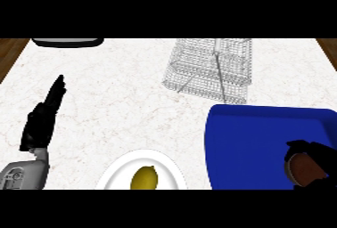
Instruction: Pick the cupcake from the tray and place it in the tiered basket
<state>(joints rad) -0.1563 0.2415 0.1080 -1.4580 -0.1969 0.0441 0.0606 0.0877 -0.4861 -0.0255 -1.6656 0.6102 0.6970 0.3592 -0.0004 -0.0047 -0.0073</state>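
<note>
A blue tray point(256, 142) lies at the right front of the white marble counter. At its lower right corner my right hand point(314, 151) is curled round a brown cupcake point(304, 169), which it partly hides. The wire tiered basket point(212, 69) stands behind the tray, at the back centre-right. My left hand point(43, 118) rests open at the left side, fingers straight and pointing away, holding nothing.
A white plate point(118, 173) with a yellow lemon point(145, 178) sits at the front centre, just left of the tray. A dark, grey-rimmed object point(67, 42) shows at the back left edge. Wooden floor borders the counter at both sides.
</note>
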